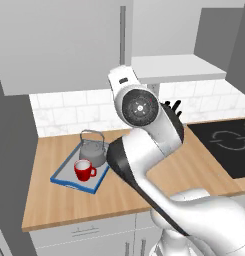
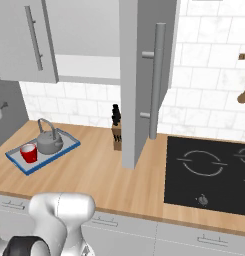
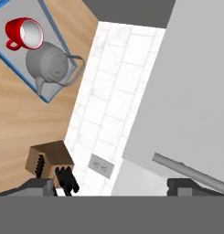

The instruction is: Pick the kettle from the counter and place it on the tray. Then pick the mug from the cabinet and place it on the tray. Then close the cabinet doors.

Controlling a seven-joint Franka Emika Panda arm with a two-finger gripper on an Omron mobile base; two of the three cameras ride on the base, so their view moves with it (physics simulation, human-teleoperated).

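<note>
Squat grey metal kettle (image 1: 93, 150) & small red mug (image 1: 83, 170) sit on blue-rimmed tray (image 1: 62, 172) (both placed). My fingers (image 3: 185, 186) wide apart, holding nothing, near light-grey cabinet door's (image 3: 195, 91) metal bar handle (image 3: 191, 172) for closing.

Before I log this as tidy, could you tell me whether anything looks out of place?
Only the right cabinet door stands open. The kettle and mug sit upright on the tray; nothing is spilled or damaged.
</note>
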